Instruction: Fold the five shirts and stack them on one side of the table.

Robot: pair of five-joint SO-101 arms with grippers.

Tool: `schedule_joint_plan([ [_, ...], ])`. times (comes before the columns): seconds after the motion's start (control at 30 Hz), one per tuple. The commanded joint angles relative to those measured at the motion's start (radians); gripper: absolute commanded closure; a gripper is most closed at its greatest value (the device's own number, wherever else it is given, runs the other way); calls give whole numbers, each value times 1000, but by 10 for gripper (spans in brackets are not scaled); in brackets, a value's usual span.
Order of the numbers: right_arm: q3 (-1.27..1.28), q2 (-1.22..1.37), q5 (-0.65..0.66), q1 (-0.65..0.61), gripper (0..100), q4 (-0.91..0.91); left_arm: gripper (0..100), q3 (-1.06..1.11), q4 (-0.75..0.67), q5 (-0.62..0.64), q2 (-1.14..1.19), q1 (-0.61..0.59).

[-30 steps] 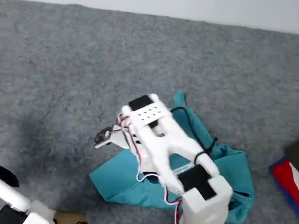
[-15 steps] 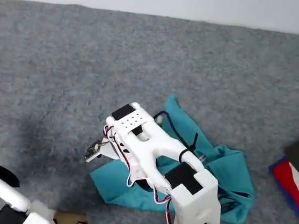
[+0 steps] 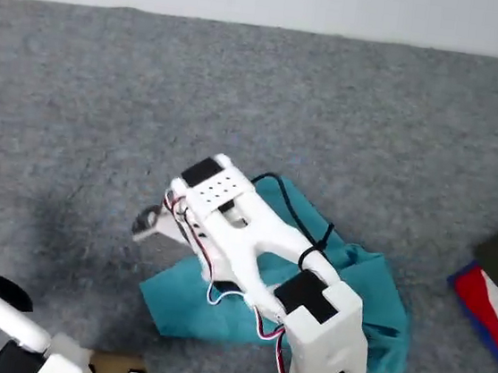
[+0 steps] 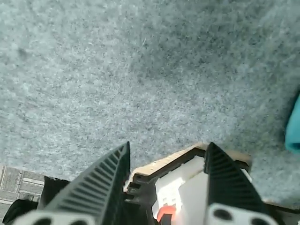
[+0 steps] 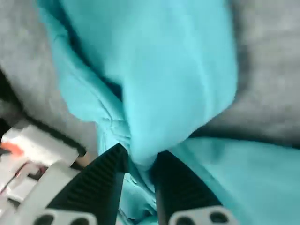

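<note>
So right hand (image 5: 139,164) clamped on teal shirt (image 3: 363,290) by worktop (image 3: 107,89) front edge | left hand (image 4: 166,164) apart, empty | risk: thin pinch could slip, shirt bunches

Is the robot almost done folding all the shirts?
Not nearly. Nothing looks finished yet: some red, white and dark cloth lies off to one side, folded or not I cannot tell. In hand: the right gripper is pinching the rumpled teal shirt. The left gripper hangs open over the grey cover. Folding and stacking are left.

Right arm (image 3: 248,233) over crumpled teal shirt (image 3: 367,294) on grey table (image 3: 107,89)
</note>
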Motion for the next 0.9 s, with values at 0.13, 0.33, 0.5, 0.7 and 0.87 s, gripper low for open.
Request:
schedule_joint_plan([
  [0.13,-305,-5,-198,59,989,42,791,2,26,-9,-11,-2],
  [0.33,-609,-50,-267,163,989,41,901,2,26,-9,-3,6],
  [0.5,-835,-110,-265,297,989,41,906,2,26,-9,-3,6],
  [0.7,-999,-147,-265,570,989,39,906,4,26,-9,-3,6],
  [0.87,-914,-74,-261,866,985,5,908,39,26,-9,-3,6],
])
